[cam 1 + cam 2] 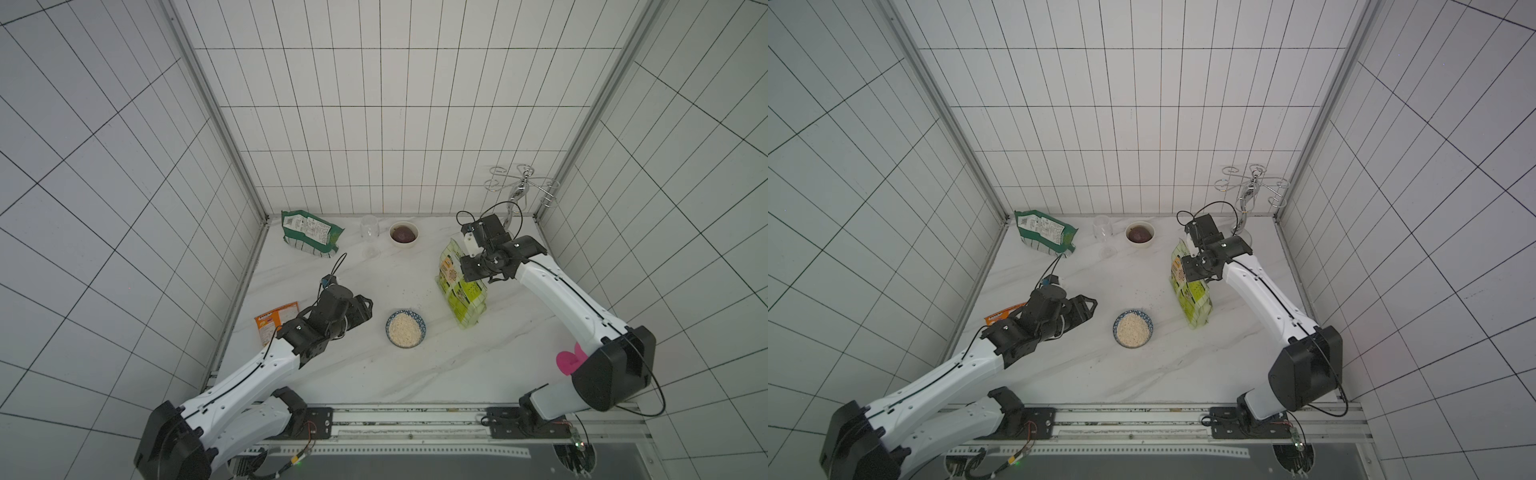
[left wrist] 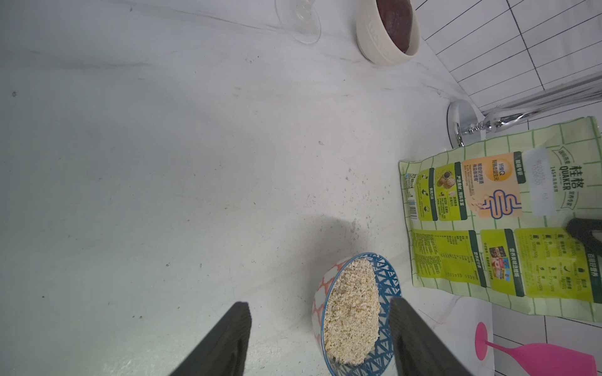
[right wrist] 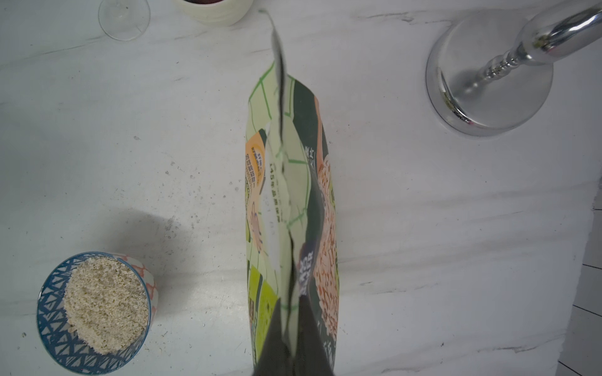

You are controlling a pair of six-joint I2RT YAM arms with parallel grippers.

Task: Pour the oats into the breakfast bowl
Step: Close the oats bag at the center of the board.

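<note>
Lime-green and white, the oats pouch (image 1: pixel 466 305) stood tall on the right side of the bench (image 1: pixel 332 374). Its mouth was up and its pinched top seam ran roughly from the front edge toward the back edge. The right end effector (image 3: pixel 290 350) was clamped on one end of that seam. In both top views its fingertips were hidden behind the wrist. Whether the pouch's base rested on the bench or hung just clear could not be told.

The printed back panel faced the left edge. In the left wrist view it read "QUAKER" beside the characters "桂格". A pale date stamp and the small green panels were too fine to read.

Pale oats (image 1: pixel 404 330) filled the blue breakfast bowl (image 1: pixel 388 331), which sat in the front half of the bench, between the two arms and apart from the pouch. A few loose flakes (image 2: pixel 353 224) dotted the bench between them. The left end effector (image 1: pixel 366 311) hovered just beside the bowl on its left-edge side, fingers apart and holding nothing.

By the left edge an orange packet (image 1: pixel 276 319) lay partly under the left arm (image 1: pixel 249 370), its print unreadable. Near the back left corner a dark green bag (image 1: pixel 309 235) carried a white label too small to read. A pink thing (image 1: pixel 571 361) was cut off behind the right arm (image 1: pixel 561 299).
</note>
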